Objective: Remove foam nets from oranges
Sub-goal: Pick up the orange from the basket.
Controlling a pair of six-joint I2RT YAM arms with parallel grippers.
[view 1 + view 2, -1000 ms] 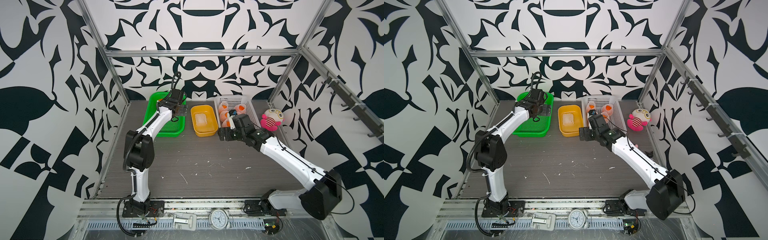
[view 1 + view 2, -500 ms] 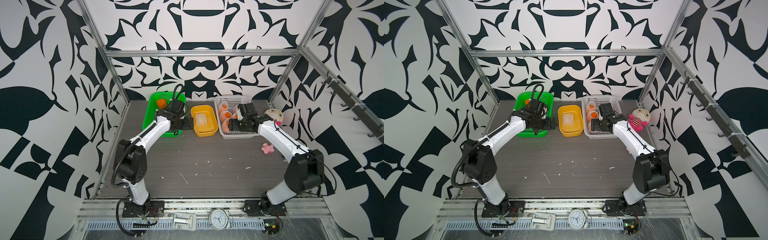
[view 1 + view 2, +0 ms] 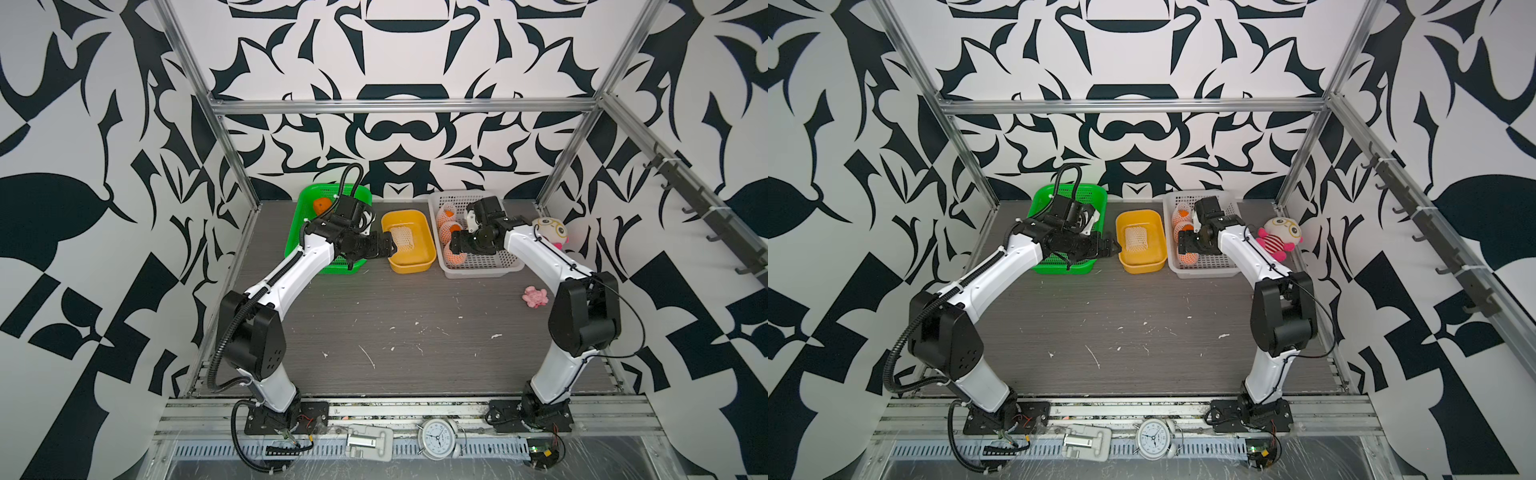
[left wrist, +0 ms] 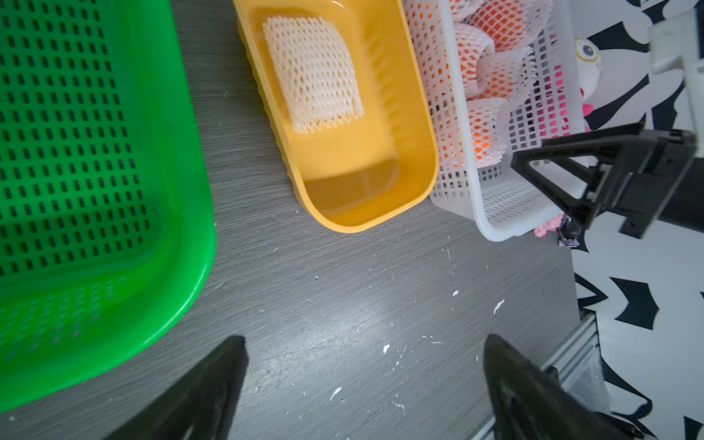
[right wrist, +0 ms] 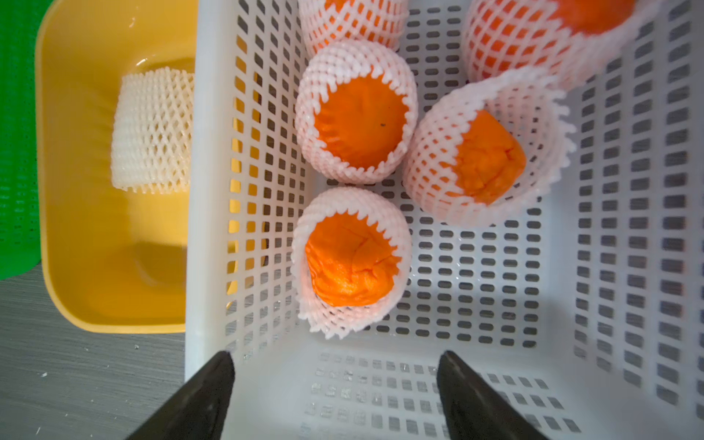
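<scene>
Five small round bright oranges [image 5: 350, 263], each sleeved in a white foam mesh net [image 5: 354, 198], sat clustered at upper centre of the right wrist view, inside the white perforated plastic basket [image 5: 609, 266]. One flattened net [image 5: 152, 129] lay in the yellow plastic tub [image 5: 95, 266] at left. One bare orange [image 3: 322, 205] rested in the green slotted basket [image 3: 345, 268]. You could judge one of six done. The right gripper [image 5: 335, 358] hovered spread wide and empty over the white basket. The left gripper [image 4: 364, 339] gaped fully, holding nothing.
</scene>
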